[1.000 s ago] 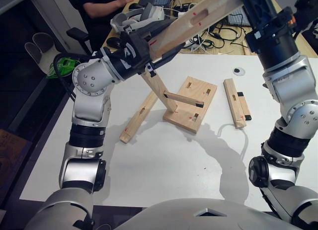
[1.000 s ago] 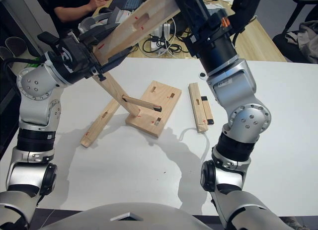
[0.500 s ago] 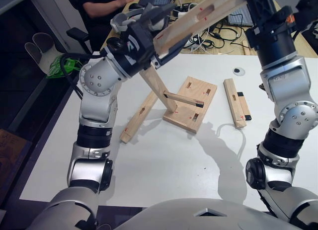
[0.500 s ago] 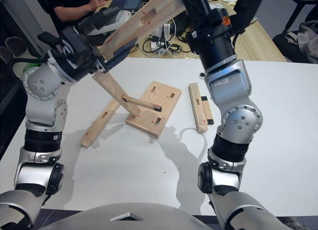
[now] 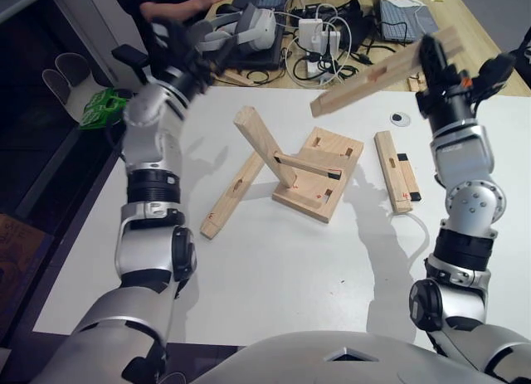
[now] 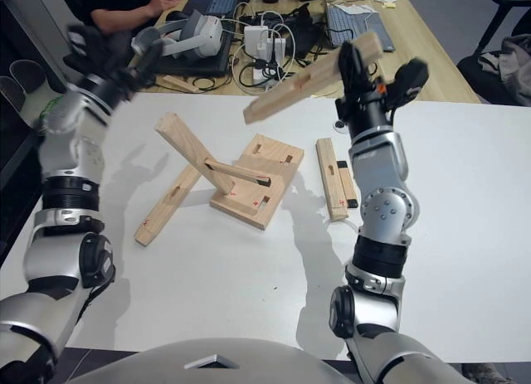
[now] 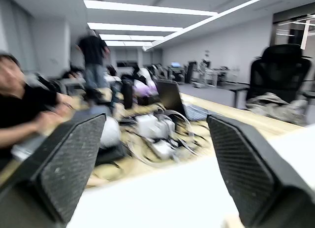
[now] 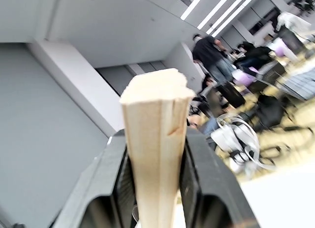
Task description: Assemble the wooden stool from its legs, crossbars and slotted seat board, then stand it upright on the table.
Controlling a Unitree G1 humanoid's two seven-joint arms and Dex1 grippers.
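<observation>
The slotted seat board (image 5: 325,183) lies flat mid-table, with one wooden leg (image 5: 259,140) tilted up out of it and a crossbar (image 5: 305,163) jutting from that leg. My right gripper (image 5: 435,65) is shut on another slotted leg (image 5: 373,75), held in the air above the board's far side; the wrist view has this leg (image 8: 156,139) clamped between both fingers. My left gripper (image 5: 177,46) hangs open and empty over the table's far left corner, its fingers (image 7: 74,159) wide apart. Loose legs lie left (image 5: 232,193) and right (image 5: 392,182) of the board.
A small black-and-white disc (image 5: 400,118) sits on the white table near the right arm. A green object (image 5: 99,109) lies off the table's left edge. Behind the table is a desk (image 5: 489,44) with cables, a headset and laptops.
My left gripper has let go of the raised leg and swung off to the far left. The right gripper alone now holds the leg, lowered and farther right.
</observation>
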